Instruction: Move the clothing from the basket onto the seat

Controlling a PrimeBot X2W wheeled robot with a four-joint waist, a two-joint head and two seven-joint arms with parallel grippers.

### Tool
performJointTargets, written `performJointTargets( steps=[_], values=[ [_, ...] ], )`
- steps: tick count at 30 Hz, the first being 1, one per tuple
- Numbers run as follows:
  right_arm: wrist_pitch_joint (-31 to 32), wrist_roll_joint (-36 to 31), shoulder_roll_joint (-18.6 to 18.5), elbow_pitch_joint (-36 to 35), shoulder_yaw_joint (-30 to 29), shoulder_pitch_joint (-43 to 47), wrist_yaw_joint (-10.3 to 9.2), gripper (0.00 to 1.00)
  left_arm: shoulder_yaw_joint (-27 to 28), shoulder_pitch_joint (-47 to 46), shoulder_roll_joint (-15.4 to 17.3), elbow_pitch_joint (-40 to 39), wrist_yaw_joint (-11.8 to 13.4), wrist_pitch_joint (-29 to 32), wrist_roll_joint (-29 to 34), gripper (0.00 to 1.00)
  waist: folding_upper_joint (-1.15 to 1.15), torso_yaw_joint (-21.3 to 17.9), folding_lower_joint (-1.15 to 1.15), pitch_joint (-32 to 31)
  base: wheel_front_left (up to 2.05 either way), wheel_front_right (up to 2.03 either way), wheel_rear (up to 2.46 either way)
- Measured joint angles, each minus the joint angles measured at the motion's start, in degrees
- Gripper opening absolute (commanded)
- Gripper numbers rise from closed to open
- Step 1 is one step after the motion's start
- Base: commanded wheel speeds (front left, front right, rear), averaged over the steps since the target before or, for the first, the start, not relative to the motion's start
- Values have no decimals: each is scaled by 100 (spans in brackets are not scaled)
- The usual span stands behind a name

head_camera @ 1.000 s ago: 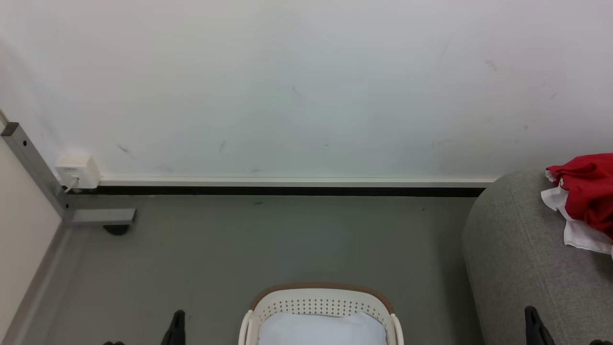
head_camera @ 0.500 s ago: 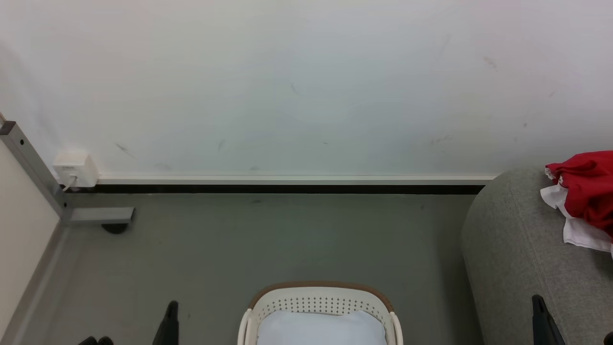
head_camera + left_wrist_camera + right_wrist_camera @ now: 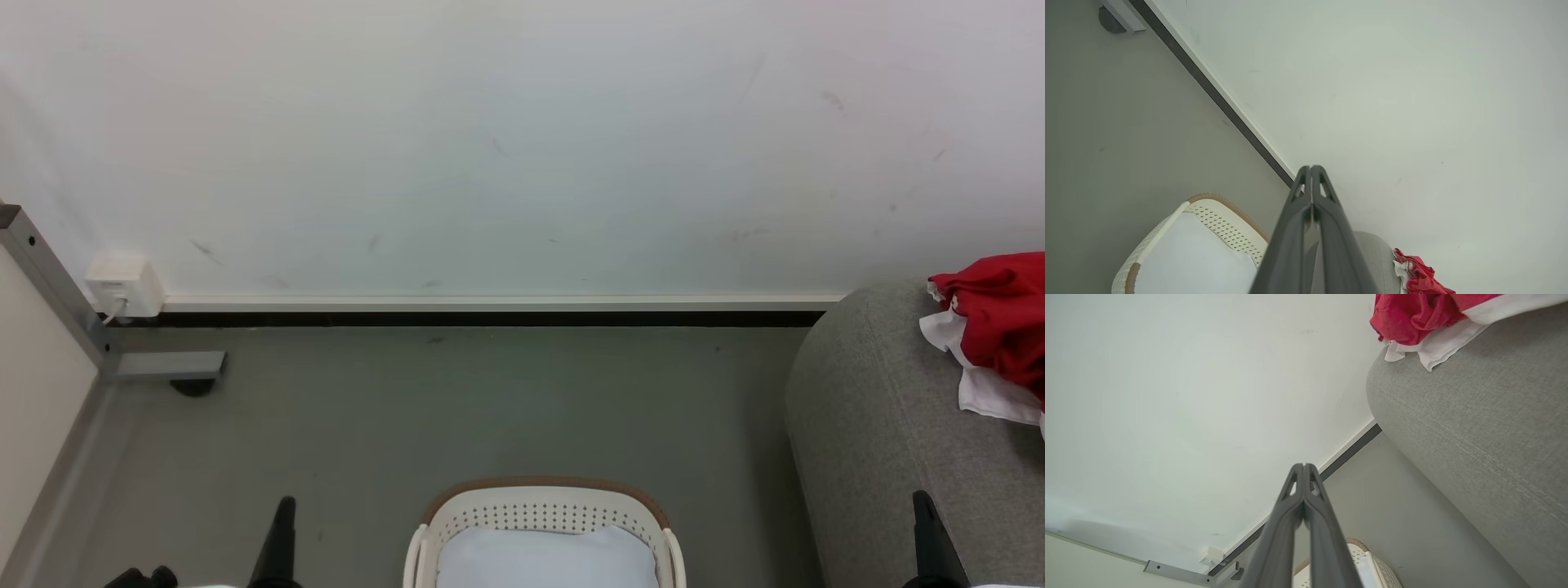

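Red clothing [image 3: 1000, 327] with white trim lies on the grey seat [image 3: 882, 425] at the right; it also shows as clothing [image 3: 1421, 318] on the seat [image 3: 1474, 428] and as clothing [image 3: 1423, 277]. The cream basket [image 3: 543, 514] with a brown rim stands on the floor at the bottom centre, holding a pale cushion pad [image 3: 543, 559]. My left gripper [image 3: 283, 510] rises left of the basket, shut with nothing in it; its fingers [image 3: 1310, 169] press together. My right gripper [image 3: 922, 502] stands in front of the seat, shut and empty, fingers [image 3: 1303, 467] together.
A white wall [image 3: 490, 147] with a dark skirting strip runs behind the grey floor [image 3: 457, 408]. At the left stand a grey metal frame foot [image 3: 167, 365] and a white wall socket box [image 3: 122, 282].
The head view has tilted slightly, shifting the scene up. Both grippers' tips show a little further outward and higher in the picture. Clothing, basket and seat have not moved.
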Motion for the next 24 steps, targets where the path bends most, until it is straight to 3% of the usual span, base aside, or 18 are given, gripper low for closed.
performJointTargets(
  steps=[24],
  values=[
    [364, 1516, -19, -107, -93, -219, 0, 0, 210, -202, 1, -34, -69, 366, -1378, 0, 0, -37, 0, 61, 0, 0, 0]
  ],
)
